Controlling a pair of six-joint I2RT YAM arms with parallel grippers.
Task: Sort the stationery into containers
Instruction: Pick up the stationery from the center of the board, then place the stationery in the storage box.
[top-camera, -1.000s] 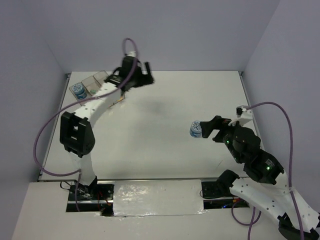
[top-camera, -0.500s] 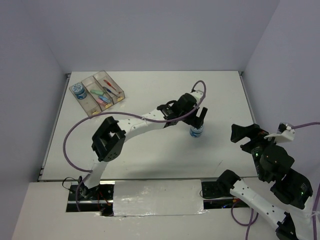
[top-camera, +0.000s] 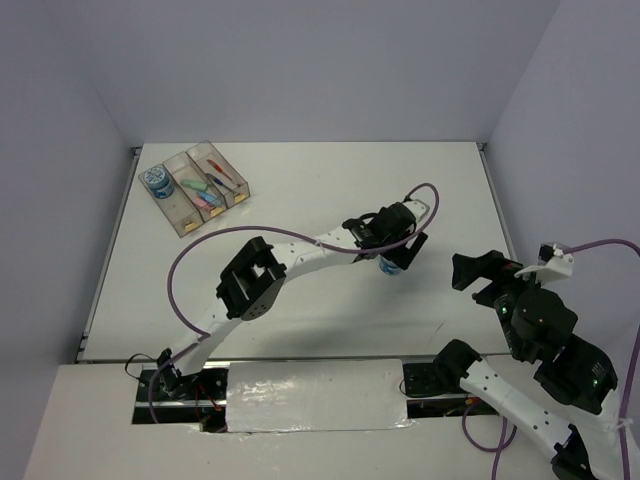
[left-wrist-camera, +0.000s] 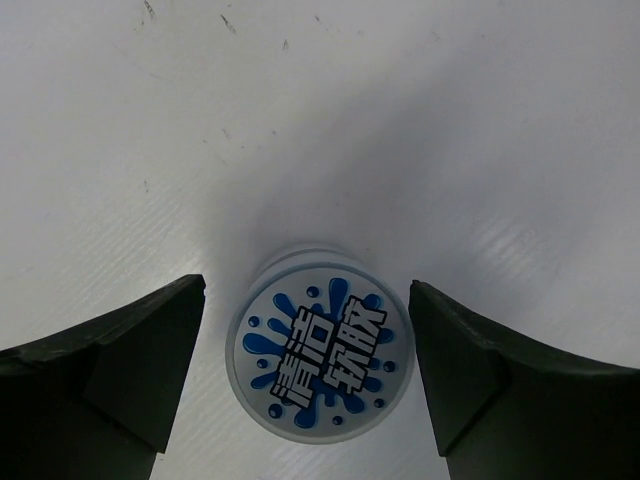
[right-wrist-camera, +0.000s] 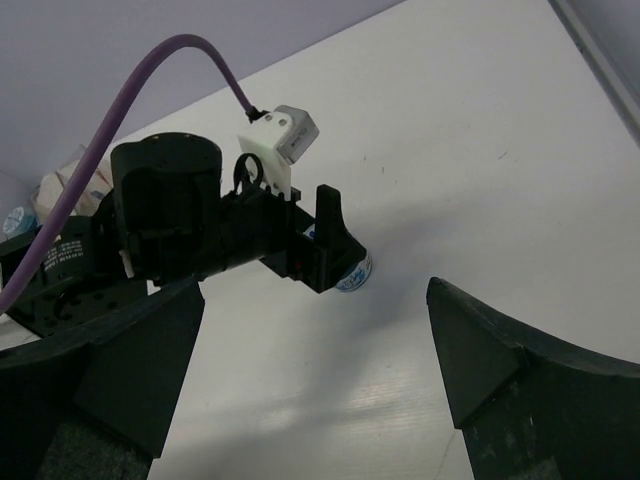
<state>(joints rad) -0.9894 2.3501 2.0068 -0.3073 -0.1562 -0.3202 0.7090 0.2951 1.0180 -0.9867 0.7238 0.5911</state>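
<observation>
A round tub of cleaning gel (left-wrist-camera: 320, 355) with a blue splash label stands on the white table (top-camera: 300, 215). My left gripper (left-wrist-camera: 305, 300) is open and straddles it, with a thin gap on each side. From above, the left gripper (top-camera: 394, 248) covers most of that tub (top-camera: 392, 266). My right gripper (top-camera: 470, 270) hangs open and empty, well to the right of the tub (right-wrist-camera: 355, 275). The clear containers (top-camera: 180, 218) sit at the far left. They hold another tub of cleaning gel, coloured bars (top-camera: 203, 190) and pens (top-camera: 222, 174).
The left arm stretches diagonally across the table's middle, its purple cable (top-camera: 185, 265) looping over the surface. The side walls rise at the table's left and right edges. The right arm's elbow (top-camera: 545, 325) sits near the front right corner.
The left arm swung from the containers across to the tub at the middle right and now straddles it. The right gripper drew back from the tub toward the right edge.
</observation>
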